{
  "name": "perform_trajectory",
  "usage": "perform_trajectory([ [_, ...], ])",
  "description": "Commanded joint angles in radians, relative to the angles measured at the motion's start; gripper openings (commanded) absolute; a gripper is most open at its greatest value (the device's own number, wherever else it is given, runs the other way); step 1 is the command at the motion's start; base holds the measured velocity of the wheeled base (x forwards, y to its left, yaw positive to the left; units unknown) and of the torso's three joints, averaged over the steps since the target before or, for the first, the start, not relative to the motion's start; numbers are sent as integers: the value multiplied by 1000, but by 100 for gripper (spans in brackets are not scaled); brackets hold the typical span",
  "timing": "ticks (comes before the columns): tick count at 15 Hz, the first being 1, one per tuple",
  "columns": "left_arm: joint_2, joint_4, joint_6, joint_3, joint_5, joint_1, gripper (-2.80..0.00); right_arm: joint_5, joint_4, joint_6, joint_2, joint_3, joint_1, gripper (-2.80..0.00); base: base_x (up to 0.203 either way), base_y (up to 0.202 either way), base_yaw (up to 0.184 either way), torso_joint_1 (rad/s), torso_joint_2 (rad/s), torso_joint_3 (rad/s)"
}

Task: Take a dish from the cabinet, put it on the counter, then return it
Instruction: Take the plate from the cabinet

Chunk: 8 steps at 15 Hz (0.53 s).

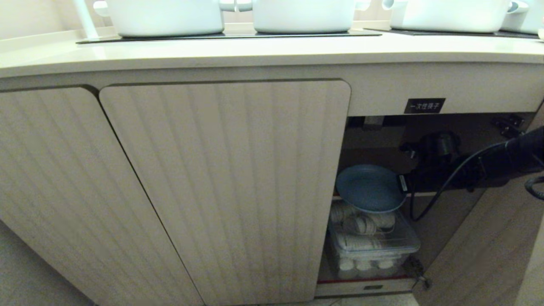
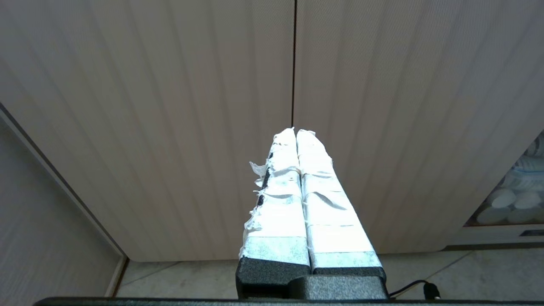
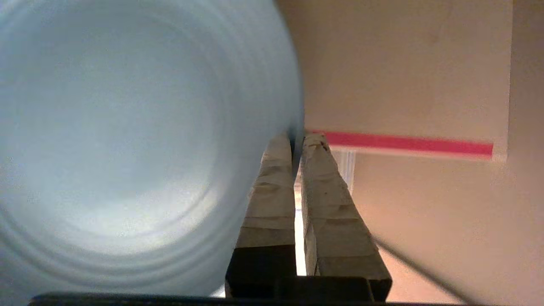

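Blue plate [image 1: 369, 188] tilted inside open cabinet [image 1: 229, 178], above a tub of cups [image 1: 369, 238] | right gripper [image 3: 297, 138] pinching its 3 o'clock rim | left gripper [image 2: 295, 132] clenched, idle | risk: thin edge grip, plate may swing, slip, or clip the counter [image 1: 255, 53].

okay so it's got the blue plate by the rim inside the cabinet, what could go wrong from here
1. The right gripper pinches only the edge of the light-blue plate, which hangs tilted; it may slip or swing.
2. The plate is above a clear bin of white dishes; a drop could hit them.
3. The opening between the closed ribbed door and the open door looks narrow, so the plate may clip an edge.
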Motion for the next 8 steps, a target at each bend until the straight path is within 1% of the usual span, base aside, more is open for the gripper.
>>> perform_trajectory([
  [1, 0, 0, 0, 0, 1, 0, -280, 0, 1, 24, -25, 24, 0, -280, 0, 0, 0, 0, 0, 0],
  [5, 0, 0, 0, 0, 0, 0, -280, 0, -7, 36, -61, 95, 0, -280, 0, 0, 0, 0, 0, 0],
  [8, 0, 0, 0, 0, 1, 0, -280, 0, 0, 84, -81, 121, 0, -280, 0, 0, 0, 0, 0, 0],
])
